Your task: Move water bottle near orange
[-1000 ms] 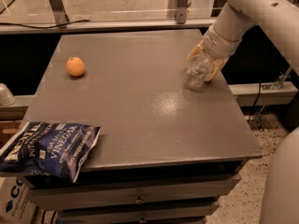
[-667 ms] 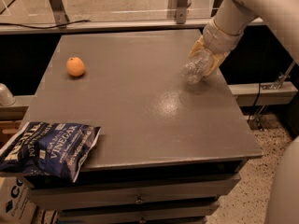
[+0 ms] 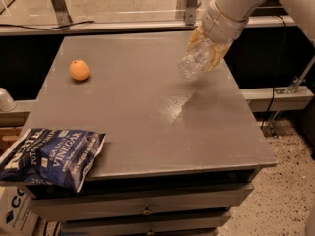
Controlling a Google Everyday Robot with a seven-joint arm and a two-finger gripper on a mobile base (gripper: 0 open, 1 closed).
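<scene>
The water bottle (image 3: 193,62), clear crinkled plastic, hangs tilted above the far right part of the grey table (image 3: 147,117), lifted off its surface. My gripper (image 3: 206,50), with yellowish fingers (image 3: 217,56), is shut on the bottle's upper end, which it hides. The orange (image 3: 79,70) sits on the table at the far left, well apart from the bottle.
A blue chip bag (image 3: 49,156) lies at the table's front left corner, overhanging the edge. A metal rail (image 3: 123,26) and posts run along the back. Drawers (image 3: 147,205) sit under the tabletop. The floor lies to the right.
My gripper has lifted the water bottle off the table and moved it slightly up; the orange and chip bag have not moved.
</scene>
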